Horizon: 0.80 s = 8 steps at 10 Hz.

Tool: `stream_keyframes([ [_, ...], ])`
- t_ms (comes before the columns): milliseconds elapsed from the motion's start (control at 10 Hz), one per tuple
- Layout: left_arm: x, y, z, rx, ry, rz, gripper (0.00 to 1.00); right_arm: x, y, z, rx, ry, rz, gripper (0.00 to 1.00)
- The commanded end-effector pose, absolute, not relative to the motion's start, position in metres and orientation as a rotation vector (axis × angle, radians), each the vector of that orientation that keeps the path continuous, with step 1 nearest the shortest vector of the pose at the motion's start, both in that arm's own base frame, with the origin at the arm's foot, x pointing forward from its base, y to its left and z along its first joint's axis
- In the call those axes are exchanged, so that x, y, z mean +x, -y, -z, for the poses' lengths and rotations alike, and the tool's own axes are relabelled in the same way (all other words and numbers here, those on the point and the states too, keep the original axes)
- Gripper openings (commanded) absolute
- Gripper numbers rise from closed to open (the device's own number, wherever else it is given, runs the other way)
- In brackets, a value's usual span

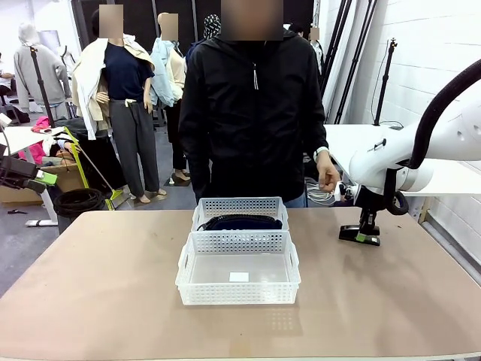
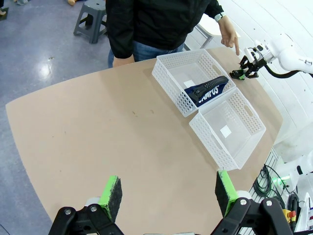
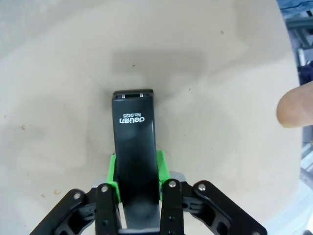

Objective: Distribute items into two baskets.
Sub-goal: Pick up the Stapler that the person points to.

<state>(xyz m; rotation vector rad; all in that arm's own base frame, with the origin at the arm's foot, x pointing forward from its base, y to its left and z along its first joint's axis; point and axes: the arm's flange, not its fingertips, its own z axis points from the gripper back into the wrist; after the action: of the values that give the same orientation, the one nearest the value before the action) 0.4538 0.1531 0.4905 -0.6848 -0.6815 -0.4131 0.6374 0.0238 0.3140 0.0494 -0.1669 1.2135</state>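
Observation:
Two white mesh baskets stand end to end mid-table. The far basket (image 1: pixel 239 203) (image 2: pixel 168 81) holds the navy "CAMPUS" pouch (image 1: pixel 240 222) (image 2: pixel 209 90). Only a small white label lies in the near basket (image 1: pixel 237 242) (image 2: pixel 244 142). To their right, a black stapler (image 1: pixel 350 234) (image 3: pixel 134 132) (image 2: pixel 238 74) sits at table level. My right gripper (image 1: pixel 367 233) (image 3: pixel 138 171) is shut on it, green pads against both its sides. My left gripper (image 2: pixel 167 188) hangs open high above the table's left part, with nothing between its fingers.
A person in a black jacket stands at the far edge behind the baskets. Their hand (image 1: pixel 328 177) (image 2: pixel 230 39) points down beside the stapler, and a fingertip (image 3: pixel 296 105) shows in the right wrist view. Bare tabletop (image 1: pixel 98 278) spreads left of the baskets.

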Motion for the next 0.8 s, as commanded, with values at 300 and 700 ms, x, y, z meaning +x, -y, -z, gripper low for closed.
stream_keyframes([
  [300,0.452,-0.154,-0.492,-0.685,0.674,0.415,1.0,0.645,-0.026,-0.315,0.035,0.107,-1.199,0.0],
  [700,0.452,-0.154,-0.492,-0.685,0.674,0.415,1.0,0.634,-0.032,-0.379,0.016,0.076,-1.122,0.0],
])
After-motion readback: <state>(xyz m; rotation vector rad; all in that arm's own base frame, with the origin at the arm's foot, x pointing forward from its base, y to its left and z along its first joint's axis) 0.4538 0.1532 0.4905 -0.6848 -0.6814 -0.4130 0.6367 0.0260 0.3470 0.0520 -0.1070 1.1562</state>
